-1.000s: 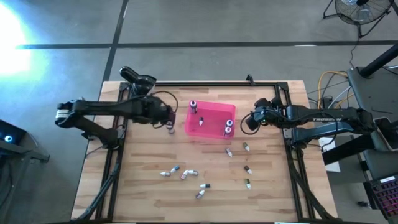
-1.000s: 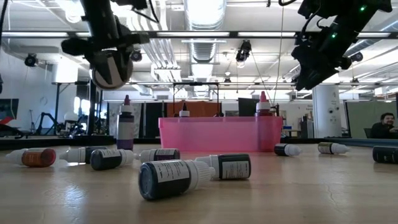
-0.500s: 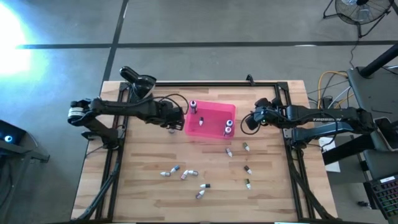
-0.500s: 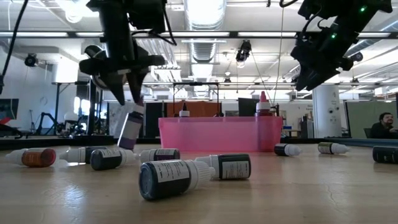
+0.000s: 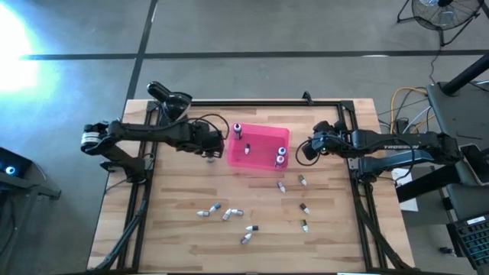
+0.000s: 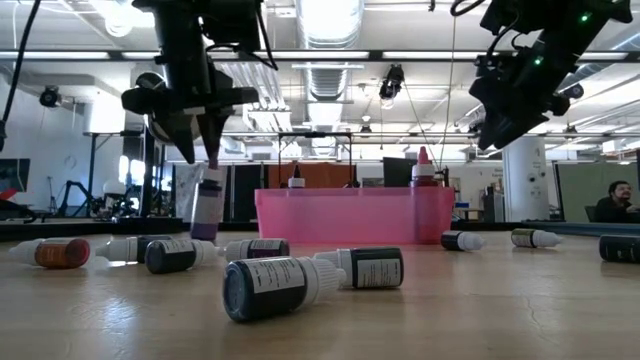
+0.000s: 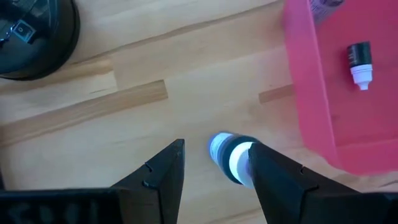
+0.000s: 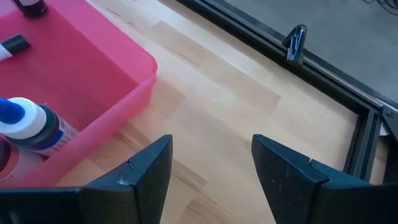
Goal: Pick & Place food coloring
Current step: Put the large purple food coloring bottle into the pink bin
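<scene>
A wooden counter (image 5: 183,237) carries a pink tray (image 5: 260,163) near its far middle, with both dark arms reaching in from the sides. The right arm bears white lettering too small to read. The left tool (image 6: 204,150) hangs just beside the tray's left wall, its fingers (image 7: 163,176) part open around the cap end of a bottle (image 6: 207,203) with a dark purple body, which stands slightly tilted on the wood. The right tool (image 8: 211,163) hovers off the tray's right end with its fingers spread wide and nothing between them. Inside the tray stand three upright bottles (image 5: 280,156), one at the far left corner and two near the right wall, while a fourth lies flat mid-tray (image 5: 247,150). About ten more bottles (image 5: 228,214) lie scattered on the near half of the counter, dark-labelled ones (image 6: 274,285) closest to the low camera; their label print cannot be read.
</scene>
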